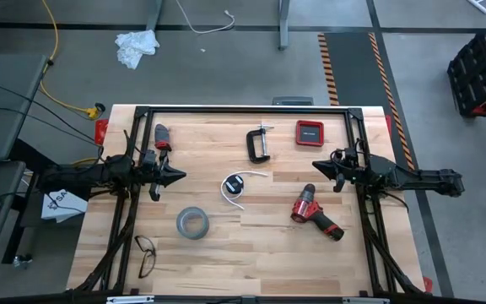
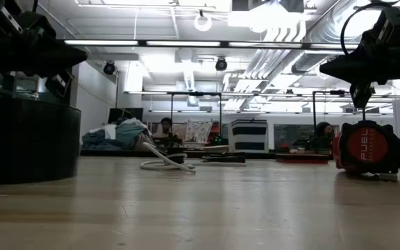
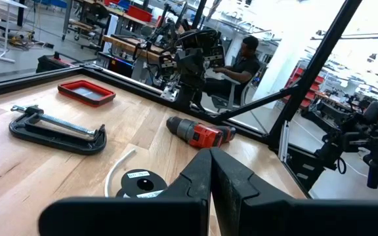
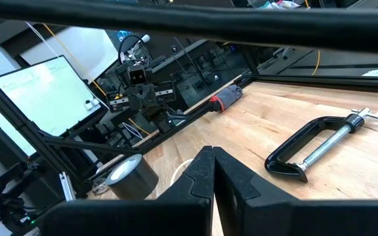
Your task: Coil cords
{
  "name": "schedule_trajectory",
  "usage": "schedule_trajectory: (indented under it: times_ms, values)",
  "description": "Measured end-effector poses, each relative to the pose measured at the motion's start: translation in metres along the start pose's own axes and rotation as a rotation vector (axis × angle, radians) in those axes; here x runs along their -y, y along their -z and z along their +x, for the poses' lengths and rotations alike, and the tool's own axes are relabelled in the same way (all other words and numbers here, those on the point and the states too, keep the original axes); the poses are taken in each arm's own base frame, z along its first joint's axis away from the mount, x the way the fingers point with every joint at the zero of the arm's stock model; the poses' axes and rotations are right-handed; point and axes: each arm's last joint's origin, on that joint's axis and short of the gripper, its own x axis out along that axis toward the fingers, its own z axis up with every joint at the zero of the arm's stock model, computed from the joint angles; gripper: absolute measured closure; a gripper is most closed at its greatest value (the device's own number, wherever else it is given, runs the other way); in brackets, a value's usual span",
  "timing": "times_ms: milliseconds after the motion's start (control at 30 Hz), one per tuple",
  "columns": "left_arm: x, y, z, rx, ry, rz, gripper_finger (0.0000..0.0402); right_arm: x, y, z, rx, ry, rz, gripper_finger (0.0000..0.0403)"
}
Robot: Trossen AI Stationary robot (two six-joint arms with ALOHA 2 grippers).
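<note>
The cord [image 1: 234, 187] is a thin white cable looped around a small black round disc [image 3: 141, 183] and lies flat on the wooden table near its middle; the low view shows it far off as the cord [image 2: 164, 164]. My left gripper [image 1: 178, 176] hangs shut above the table's left side, pointing level toward the cord. My right gripper [image 1: 317, 165] hangs shut above the right side, pointing level toward the left. In their wrist views my left gripper [image 3: 210, 172] and my right gripper [image 4: 213, 170] show fingertips together, holding nothing.
On the table lie a black C-clamp [image 1: 260, 143], a red square case [image 1: 309, 132], a red drill [image 1: 315, 212], a grey tape roll [image 1: 192, 223], eyeglasses [image 1: 145, 254] and a red-handled tool [image 1: 161, 137]. A black frame [image 1: 243, 109] borders the table.
</note>
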Motion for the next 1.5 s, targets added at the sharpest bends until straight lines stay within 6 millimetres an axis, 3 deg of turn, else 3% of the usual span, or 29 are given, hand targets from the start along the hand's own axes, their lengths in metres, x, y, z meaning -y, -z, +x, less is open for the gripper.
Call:
schedule_trajectory:
  times_ms: [1033,1267,1500]
  values:
    - [0.000,0.000,0.000,0.004,0.000,0.004,0.0401,0.000,0.000,0.000,0.000,0.000,0.000,0.0402]
    - [0.005,-0.019,-0.002,0.215,0.017,-0.035,0.0401,0.000,0.000,0.000,0.000,0.000,0.000,0.0402]
    - [0.001,-0.032,-0.005,0.447,-0.179,-0.267,0.0401,0.000,0.000,0.000,0.000,0.000,0.000,0.0402]
